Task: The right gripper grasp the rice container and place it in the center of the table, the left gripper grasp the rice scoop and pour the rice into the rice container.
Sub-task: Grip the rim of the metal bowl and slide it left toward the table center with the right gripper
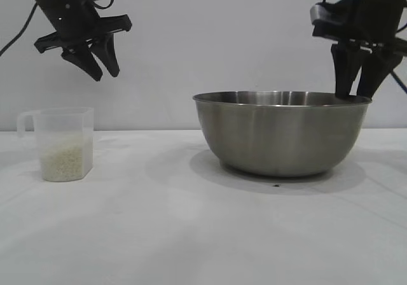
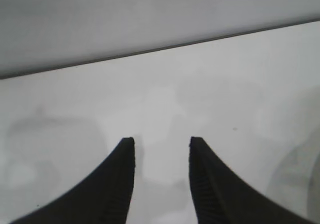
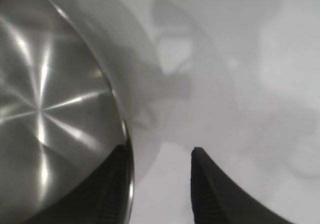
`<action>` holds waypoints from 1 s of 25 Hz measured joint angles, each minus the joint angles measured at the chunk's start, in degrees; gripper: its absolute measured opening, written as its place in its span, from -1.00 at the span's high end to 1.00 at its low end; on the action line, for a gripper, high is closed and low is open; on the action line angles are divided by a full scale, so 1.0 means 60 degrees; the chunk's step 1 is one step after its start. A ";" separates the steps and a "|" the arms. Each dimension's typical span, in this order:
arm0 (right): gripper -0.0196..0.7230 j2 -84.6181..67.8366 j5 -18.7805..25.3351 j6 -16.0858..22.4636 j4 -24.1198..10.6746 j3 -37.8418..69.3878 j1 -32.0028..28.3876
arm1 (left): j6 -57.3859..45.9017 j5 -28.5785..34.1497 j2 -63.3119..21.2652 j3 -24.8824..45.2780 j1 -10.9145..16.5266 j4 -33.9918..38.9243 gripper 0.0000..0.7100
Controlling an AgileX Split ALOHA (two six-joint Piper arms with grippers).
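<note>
The rice container (image 1: 282,132), a wide steel bowl, stands on the white table (image 1: 159,234), right of the middle. My right gripper (image 1: 357,93) is open at its right rim: one finger reaches inside the bowl, the other stays outside. The right wrist view shows the bowl's inside (image 3: 50,109), with the rim between my fingers (image 3: 212,184). The rice scoop (image 1: 62,144), a clear plastic cup with a side handle, stands at the left, part full of white rice (image 1: 63,161). My left gripper (image 1: 100,72) hangs open and empty above the scoop, a little to its right; the left wrist view (image 2: 161,143) shows mostly table.
A plain pale wall (image 1: 203,43) stands behind the table. A tiny dark speck (image 1: 276,185) lies on the table in front of the bowl.
</note>
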 joint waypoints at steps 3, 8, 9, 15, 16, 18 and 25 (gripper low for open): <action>0.95 0.0122 -0.0022 -0.0023 0.0079 0.0170 0.0219 | 0.0000 0.0000 0.0000 0.0000 0.0000 0.0000 0.36; 0.95 0.0082 -0.0137 -0.0030 0.0051 0.0474 0.1018 | 0.0000 0.0021 0.0000 0.0000 0.0000 0.0000 0.36; 0.95 0.0082 -0.0152 -0.0030 0.0051 0.0596 0.1214 | 0.0000 0.0039 0.0000 0.0000 0.0000 0.0000 0.36; 0.95 0.0060 -0.0134 -0.0013 -0.0127 0.0842 0.1944 | 0.0000 0.0058 -0.0021 0.0000 0.0000 0.0000 0.36; 0.95 0.0000 -0.0134 -0.0013 -0.0175 0.0842 0.2008 | 0.0000 0.0093 -0.0038 0.0000 0.0000 0.0000 0.36; 0.81 -0.0130 -0.0134 -0.0013 -0.0175 0.0850 0.2034 | 0.0000 0.0137 -0.0056 0.0000 0.0000 0.0000 0.36; 0.19 -0.0722 -0.0116 -0.0013 -0.0216 0.0850 0.2034 | -0.0022 0.0195 -0.0074 0.0000 0.0000 0.0000 0.36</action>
